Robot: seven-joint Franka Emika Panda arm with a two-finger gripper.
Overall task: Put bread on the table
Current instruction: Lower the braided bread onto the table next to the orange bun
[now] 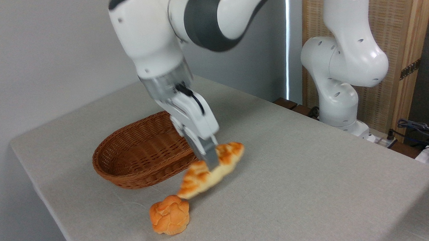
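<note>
Large rectangular table (311,188), light grey-beige cloth surface, rounded corners. Brown oval wicker basket (143,156) rests on it toward back left. Small round knobbly orange bun (169,214) sits on cloth near front edge, just in front of basket, apart from it.

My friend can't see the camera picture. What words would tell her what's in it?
A white robot arm's tool grips a braided bread tilted just above a grey table. A small round bun sits by the bread's lower end, and a brown wicker basket is behind.
</note>
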